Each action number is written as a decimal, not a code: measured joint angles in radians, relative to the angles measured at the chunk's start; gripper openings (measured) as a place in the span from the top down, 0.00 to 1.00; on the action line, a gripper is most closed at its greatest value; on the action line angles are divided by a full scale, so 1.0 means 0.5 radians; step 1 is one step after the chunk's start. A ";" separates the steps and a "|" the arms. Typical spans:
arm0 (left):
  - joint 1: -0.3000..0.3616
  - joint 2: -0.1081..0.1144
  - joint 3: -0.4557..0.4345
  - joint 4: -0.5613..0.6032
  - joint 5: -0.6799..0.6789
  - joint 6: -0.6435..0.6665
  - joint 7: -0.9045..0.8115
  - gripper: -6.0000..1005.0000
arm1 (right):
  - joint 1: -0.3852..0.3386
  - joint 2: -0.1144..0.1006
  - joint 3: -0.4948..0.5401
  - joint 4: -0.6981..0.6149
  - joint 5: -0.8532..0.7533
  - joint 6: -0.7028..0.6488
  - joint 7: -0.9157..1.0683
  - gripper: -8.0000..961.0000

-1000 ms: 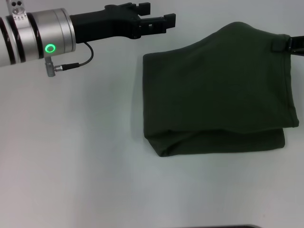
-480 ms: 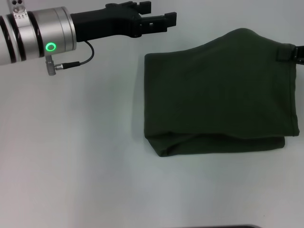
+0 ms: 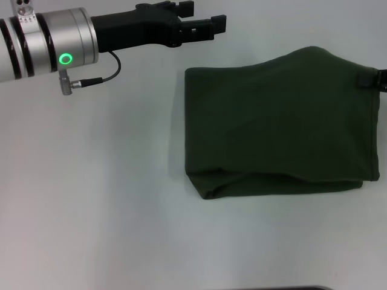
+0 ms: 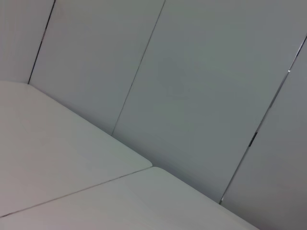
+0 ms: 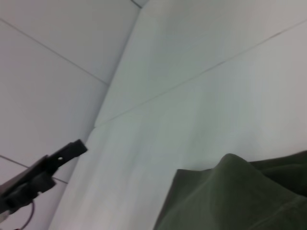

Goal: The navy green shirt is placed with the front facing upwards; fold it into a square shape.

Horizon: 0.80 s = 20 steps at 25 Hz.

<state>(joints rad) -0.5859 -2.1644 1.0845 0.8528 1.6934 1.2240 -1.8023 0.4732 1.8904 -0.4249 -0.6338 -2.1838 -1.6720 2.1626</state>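
Fingers of left gripper (image 3: 208, 24) apart, empty, hovering above bare bench (image 3: 97, 199), far-left of navy green shirt (image 3: 272, 121). Right gripper (image 3: 381, 81) only sliver at right frame edge, gripping shirt's far right corner; fingers nearly closed. Shirt lies right of centre, folded into stacked, roughly square bundle, no lettering showing. Folding looks nearly done; top layer's raised far corner left to flatten.

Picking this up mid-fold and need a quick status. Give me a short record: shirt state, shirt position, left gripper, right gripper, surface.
shirt state: navy green shirt folded into a rough rectangle, layers stacked, far right corner raised
shirt position: right half of the table
left gripper: left gripper above the table, far left of the shirt, apart from it, fingers open
right gripper: right gripper at the shirt's raised far right corner, mostly out of frame
surface: white table, panelled wall behind
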 joint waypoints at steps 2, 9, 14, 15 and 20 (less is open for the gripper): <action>0.000 0.000 0.001 0.000 0.000 0.000 0.000 0.09 | -0.003 0.018 -0.005 0.004 -0.030 0.053 -0.003 0.94; -0.008 0.000 0.001 -0.022 0.000 -0.004 0.000 0.09 | 0.025 0.115 -0.020 0.029 -0.239 0.292 -0.012 0.92; -0.011 0.000 0.000 -0.025 0.000 -0.008 0.004 0.09 | 0.030 0.124 -0.004 0.047 -0.290 0.374 0.010 0.91; -0.012 0.000 0.000 -0.025 0.000 -0.009 0.004 0.09 | 0.019 0.123 0.021 0.044 -0.275 0.387 0.012 0.91; -0.012 0.002 0.000 -0.025 0.002 -0.012 0.005 0.09 | -0.043 0.099 0.153 0.020 -0.141 0.412 -0.039 0.89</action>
<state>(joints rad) -0.5921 -2.1635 1.0844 0.8404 1.6944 1.2182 -1.7998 0.4519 1.9398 -0.3487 -0.6239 -2.2541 -1.4659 2.1432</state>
